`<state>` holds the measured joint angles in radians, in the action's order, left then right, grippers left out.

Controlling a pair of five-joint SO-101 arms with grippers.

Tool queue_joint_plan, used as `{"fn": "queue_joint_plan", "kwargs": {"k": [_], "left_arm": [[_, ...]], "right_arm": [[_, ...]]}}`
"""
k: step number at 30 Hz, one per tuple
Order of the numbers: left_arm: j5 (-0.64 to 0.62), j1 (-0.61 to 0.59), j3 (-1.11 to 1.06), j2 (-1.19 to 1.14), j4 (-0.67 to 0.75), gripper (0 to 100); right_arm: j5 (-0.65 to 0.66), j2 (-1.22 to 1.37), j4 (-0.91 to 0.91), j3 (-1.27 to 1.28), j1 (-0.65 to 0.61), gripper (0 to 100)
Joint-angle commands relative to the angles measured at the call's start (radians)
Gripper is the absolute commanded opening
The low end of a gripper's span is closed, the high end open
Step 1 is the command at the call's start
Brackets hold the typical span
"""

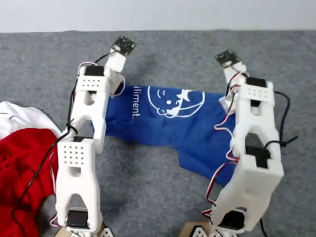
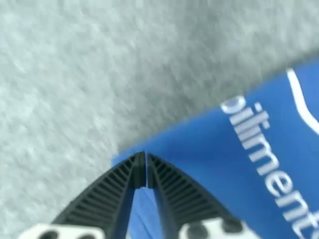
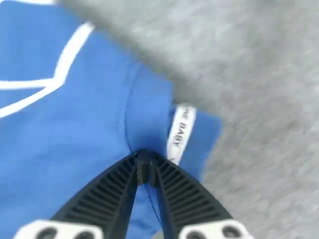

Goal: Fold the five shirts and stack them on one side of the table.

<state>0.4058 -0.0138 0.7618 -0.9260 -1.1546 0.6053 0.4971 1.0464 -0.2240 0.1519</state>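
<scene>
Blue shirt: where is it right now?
In the high view the blue shirt lies centred on the table, left gripper and right gripper each pinching its far edge; the red shirt is heaped left of it.

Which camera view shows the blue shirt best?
The high view: most of the blue shirt shows, spread out. The left wrist view shows an edge pinched in the left gripper; the right wrist view, the edge by its white label in the right gripper.
</scene>
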Motion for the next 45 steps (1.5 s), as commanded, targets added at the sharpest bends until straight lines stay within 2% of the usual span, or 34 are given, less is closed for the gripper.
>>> {"fn": "queue_joint_plan", "kwargs": {"k": [1, 3, 5, 14, 17, 22, 26, 29, 33, 40, 43, 45], "left_arm": [[-0.009, 0.002, 0.114, -0.029, 0.063, 1], [-0.009, 0.002, 0.163, -0.057, 0.064, 1], [-0.009, 0.002, 0.232, -0.061, -0.002, 1], [-0.005, 0.011, 0.567, -0.066, -0.516, 1], [0.008, 0.011, 0.562, -0.068, -0.6, 1], [0.121, 0.029, 0.395, -0.129, -0.552, 1], [0.133, 0.038, 0.375, -0.218, -0.474, 1], [0.133, 0.031, 0.441, -0.227, -0.44, 1], [0.133, 0.028, 0.519, -0.27, -0.313, 1], [0.133, 0.028, 0.662, -0.308, -0.166, 1], [0.133, 0.028, 0.702, -0.31, -0.169, 1], [0.133, 0.028, 0.739, -0.305, -0.245, 1]], "right_arm": [[-0.009, 0.067, -0.007, -0.209, 0.021, 1.0], [-0.009, 0.099, 0.01, -0.267, 0.021, 1.0], [-0.009, 0.099, 0.082, -0.324, 0.01, 1.0], [-0.009, 0.031, 0.438, -0.407, -0.064, 1.0], [-0.009, 0.03, 0.521, -0.407, -0.097, 1.0], [-0.008, 0.104, 0.51, -0.407, -0.113, 1.0], [-0.005, 0.2, 0.404, -0.411, -0.096, 1.0], [-0.008, 0.231, 0.312, -0.411, -0.088, 1.0], [-0.008, 0.231, 0.226, -0.411, -0.087, 1.0], [-0.008, 0.231, 0.193, -0.411, -0.087, 1.0], [-0.008, 0.222, 0.205, -0.411, -0.087, 1.0], [-0.008, 0.197, 0.226, -0.411, -0.088, 1.0]]}}
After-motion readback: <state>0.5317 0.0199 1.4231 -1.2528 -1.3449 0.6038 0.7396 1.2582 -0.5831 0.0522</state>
